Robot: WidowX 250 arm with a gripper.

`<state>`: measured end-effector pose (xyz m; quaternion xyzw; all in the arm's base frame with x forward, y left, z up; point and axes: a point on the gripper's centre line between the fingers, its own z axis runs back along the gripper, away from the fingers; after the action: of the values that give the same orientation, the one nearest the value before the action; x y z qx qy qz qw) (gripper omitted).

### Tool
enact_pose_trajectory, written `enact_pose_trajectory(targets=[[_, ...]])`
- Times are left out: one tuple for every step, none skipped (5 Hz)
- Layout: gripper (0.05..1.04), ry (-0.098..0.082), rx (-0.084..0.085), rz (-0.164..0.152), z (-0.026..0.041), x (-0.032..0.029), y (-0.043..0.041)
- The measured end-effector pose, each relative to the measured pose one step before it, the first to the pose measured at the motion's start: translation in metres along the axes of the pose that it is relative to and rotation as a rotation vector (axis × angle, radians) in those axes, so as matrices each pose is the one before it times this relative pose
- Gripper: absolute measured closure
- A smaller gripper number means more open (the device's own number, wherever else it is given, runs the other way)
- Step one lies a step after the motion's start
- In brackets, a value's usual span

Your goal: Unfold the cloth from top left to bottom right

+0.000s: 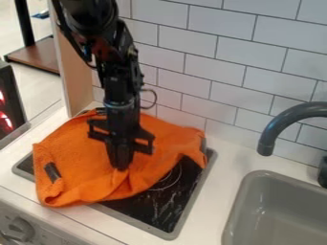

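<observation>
From my end, I have the gripper pointing down over the middle of the orange cloth, its tip right at the fabric, where small creases gather just below it. I can't tell from this angle whether it is open, closed or pinching a bit of the cloth. The cloth lies bunched and uneven across the black stovetop, spreading out on both sides of the gripper and behind it, toward the tiled wall. To the left it runs past the stovetop's edge onto the white counter, with a dark patch near that side. Its near edge sags in a rounded fold in front of the gripper, and on the right a narrower part reaches the stovetop's far right corner. The sink and its dark faucet sit well apart from the cloth, off to the right.
</observation>
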<state>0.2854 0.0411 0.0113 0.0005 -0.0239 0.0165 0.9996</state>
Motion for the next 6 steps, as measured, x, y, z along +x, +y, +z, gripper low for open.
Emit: enact_pose_trajectory(targets=[[1.035,-0.0398,-0.0186,-0.0191,0.01616,-0.00326,-0.00417],[1.035,-0.0167,-0.0198,-0.0973,0.00915,-0.00699,-0.02156],[1.035,0.0365,-0.0129,-0.1113,-0.00807,-0.01652,-0.02035],[1.035,0.0167,-0.0046,-0.1292,-0.01036,-0.01151,-0.01269],[1.035,0.0331,0.0266,-0.1462,-0.0138,-0.00455,-0.01295],[1.035,0.0354,0.0013,-0.1484,-0.01606,-0.00362,-0.01108]])
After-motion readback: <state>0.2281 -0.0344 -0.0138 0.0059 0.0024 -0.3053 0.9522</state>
